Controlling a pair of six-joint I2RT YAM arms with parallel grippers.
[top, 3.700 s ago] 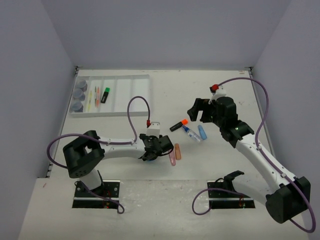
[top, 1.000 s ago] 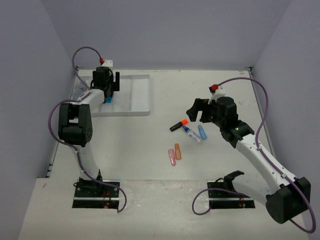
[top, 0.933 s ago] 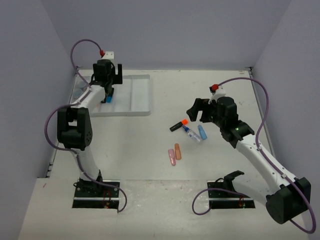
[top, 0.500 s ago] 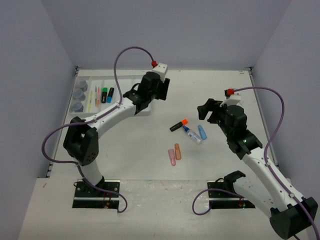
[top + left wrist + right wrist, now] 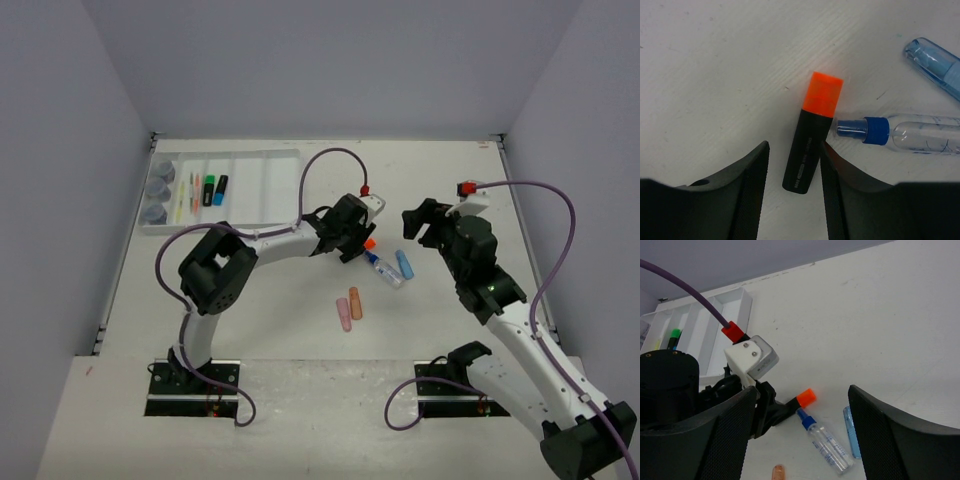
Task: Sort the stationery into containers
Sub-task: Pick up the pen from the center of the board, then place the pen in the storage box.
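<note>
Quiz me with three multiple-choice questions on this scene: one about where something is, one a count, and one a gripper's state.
1. Where is the orange-capped highlighter?
A) in the tray
B) on the table, flanked by the left gripper
C) in the right gripper

2. How many round pots are in the tray?
A) one
B) three
C) five

3. The right gripper is:
A) open and empty
B) shut on the highlighter
C) shut on a pot

Answers:
1. B: the left wrist view shows it lying on the table between the jaws.
2. B: three sit in the tray's leftmost compartment.
3. A: its jaws stand wide apart, holding nothing.
</note>
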